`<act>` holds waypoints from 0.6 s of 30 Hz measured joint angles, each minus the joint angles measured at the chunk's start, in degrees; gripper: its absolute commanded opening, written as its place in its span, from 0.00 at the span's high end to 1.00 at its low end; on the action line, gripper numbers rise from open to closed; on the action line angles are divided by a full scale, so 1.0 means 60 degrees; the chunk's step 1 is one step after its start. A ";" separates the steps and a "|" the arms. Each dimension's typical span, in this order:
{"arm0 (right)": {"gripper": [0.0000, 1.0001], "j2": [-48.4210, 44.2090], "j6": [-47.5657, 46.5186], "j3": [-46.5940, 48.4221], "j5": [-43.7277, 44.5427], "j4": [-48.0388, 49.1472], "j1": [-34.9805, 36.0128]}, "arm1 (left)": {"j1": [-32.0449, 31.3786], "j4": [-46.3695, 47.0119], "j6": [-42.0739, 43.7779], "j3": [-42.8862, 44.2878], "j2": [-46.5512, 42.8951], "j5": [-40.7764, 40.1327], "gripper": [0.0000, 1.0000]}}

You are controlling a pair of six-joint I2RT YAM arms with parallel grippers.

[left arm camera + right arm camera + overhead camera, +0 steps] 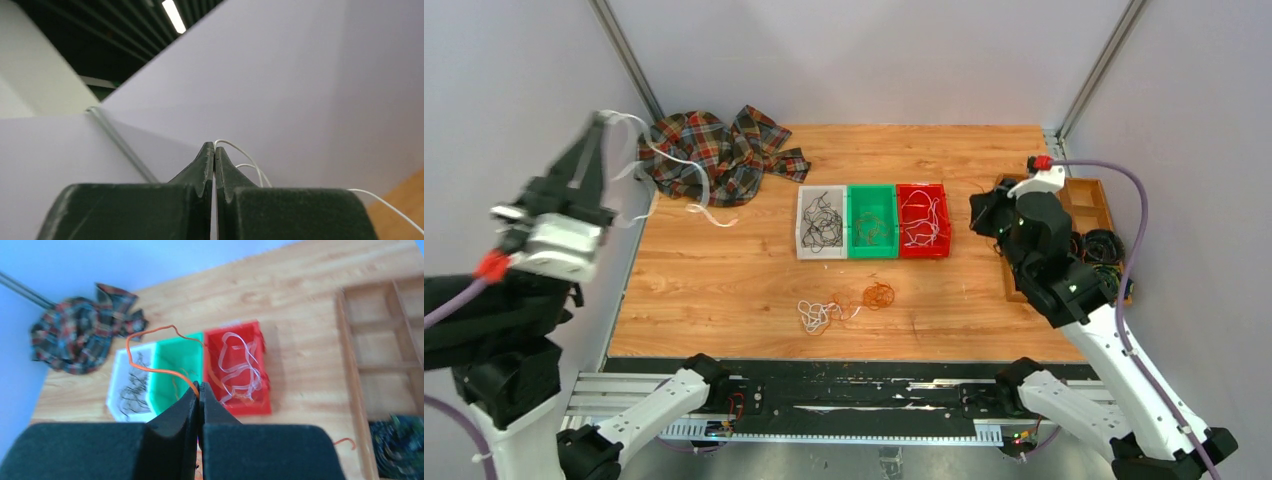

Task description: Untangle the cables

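Observation:
My left gripper (606, 122) is raised high at the far left, shut on a white cable (676, 168) that hangs in loops down to the table by the cloth. In the left wrist view the jaws (214, 146) are closed, with the white cable (241, 152) coming out at the tips. My right gripper (980, 212) hovers right of the bins. In the right wrist view it (199, 386) is shut on an orange cable (150, 369) that loops above the green bin (176, 360). A small tangle of white (816, 314) and orange cables (878, 295) lies on the table's near middle.
A white bin (804, 200) holds black cables, the green bin (872, 192) orange ones, a red bin (922, 190) white ones. A plaid cloth (724, 145) lies at the back left. A wooden tray (1092, 195) with dark coiled cords (1104, 245) sits on the right.

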 measured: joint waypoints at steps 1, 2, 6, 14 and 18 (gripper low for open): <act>0.99 0.0171 -0.0069 0.0342 -0.0211 0.0113 0.0000 | 0.0000 -0.0463 -0.0091 -0.0277 -0.0026 0.0302 0.99; 0.99 0.0364 -0.0149 0.0696 -0.0423 0.0237 -0.0004 | 0.0000 -0.0918 -0.0171 -0.0554 -0.0047 0.0583 0.99; 0.99 0.1075 -0.0408 0.1603 -0.1315 0.0678 -0.0004 | -0.0004 -0.2087 -0.0452 -0.1486 -0.0157 0.1169 0.99; 0.99 0.2725 -0.0670 0.2521 -0.2688 0.1381 0.0000 | -0.0007 -0.2652 -0.0951 -0.1851 -0.0572 0.1588 0.99; 0.99 0.3585 -0.0765 0.2685 -0.2954 0.1592 0.0000 | -0.0007 -0.2619 -0.1166 -0.1847 -0.0761 0.1650 0.99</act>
